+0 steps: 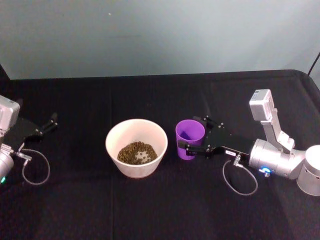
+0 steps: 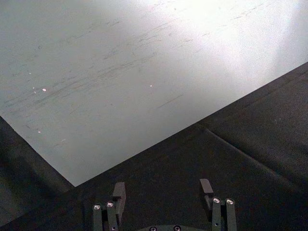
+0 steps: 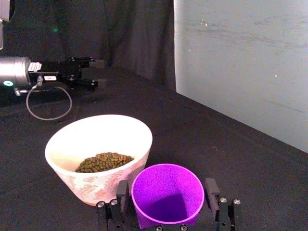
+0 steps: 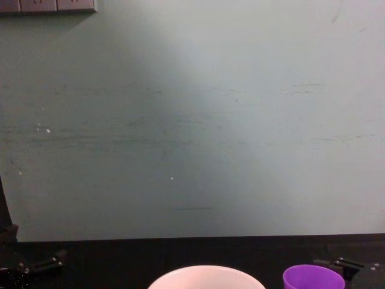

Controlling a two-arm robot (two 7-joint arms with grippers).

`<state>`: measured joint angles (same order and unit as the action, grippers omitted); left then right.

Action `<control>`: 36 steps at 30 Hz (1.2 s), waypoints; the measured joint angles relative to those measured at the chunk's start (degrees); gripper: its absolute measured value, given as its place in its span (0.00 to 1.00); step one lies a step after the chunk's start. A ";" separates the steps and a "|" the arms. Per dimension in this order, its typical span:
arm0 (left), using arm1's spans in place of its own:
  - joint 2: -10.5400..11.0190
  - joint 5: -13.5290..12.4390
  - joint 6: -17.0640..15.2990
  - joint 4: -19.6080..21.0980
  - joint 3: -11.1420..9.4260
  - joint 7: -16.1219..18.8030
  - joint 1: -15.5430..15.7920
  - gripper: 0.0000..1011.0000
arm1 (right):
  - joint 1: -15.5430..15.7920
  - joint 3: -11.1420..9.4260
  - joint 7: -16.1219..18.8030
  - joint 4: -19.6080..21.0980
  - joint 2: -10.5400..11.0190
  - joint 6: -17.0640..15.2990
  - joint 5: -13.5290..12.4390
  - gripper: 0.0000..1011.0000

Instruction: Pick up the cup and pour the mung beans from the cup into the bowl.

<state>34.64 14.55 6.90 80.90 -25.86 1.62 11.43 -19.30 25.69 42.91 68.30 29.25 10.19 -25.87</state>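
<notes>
Right gripper [image 3: 167, 208] fingers straddle upright cup [image 3: 167, 198], beside bowl [image 3: 98, 147]; left gripper [image 2: 163, 191] released, parked.

text: none legible | labels: small white tag on right arm, unreadable

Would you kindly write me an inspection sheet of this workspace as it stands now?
Surface: black cloth-covered table, flat.
Job's things: small purple plastic cup upright, looks empty inside; heap of olive-green mung beans lies in the wide pale pinkish-white bowl; cup stands beside the bowl on the robot's right.
Clutter: nothing seen.
Grippers: right tool has a finger on either side of the cup, not closed on it; left tool open, parked at the table's left, holding nothing.
Cables: grey cable loop by the right wrist; another by the left.
Surroundings: pale scuffed wall behind.
</notes>
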 joint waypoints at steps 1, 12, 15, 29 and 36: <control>0.00 0.00 0.00 0.00 0.00 0.00 0.00 0.99 | 0.00 -0.01 -0.01 0.01 0.01 0.00 0.00 0.99; 0.00 0.00 0.00 0.00 0.00 0.00 0.00 0.99 | 2.33 -0.92 -0.87 4.16 1.23 1.64 -0.27 0.99; 0.00 0.00 0.00 0.00 0.00 0.00 0.00 0.99 | 4.18 -2.08 -1.99 7.15 1.86 2.61 -0.82 0.99; 0.00 0.00 0.00 0.00 0.00 0.00 0.00 0.99 | 12.61 -10.43 -19.98 17.23 0.56 1.75 2.17 0.99; 0.00 0.00 0.00 0.00 0.00 0.00 0.00 0.99 | 14.20 -13.94 -33.66 17.32 -3.85 0.42 8.12 0.99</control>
<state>34.65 14.55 6.90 80.90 -25.86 1.62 11.43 -5.10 11.75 9.25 85.62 25.41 10.62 -17.75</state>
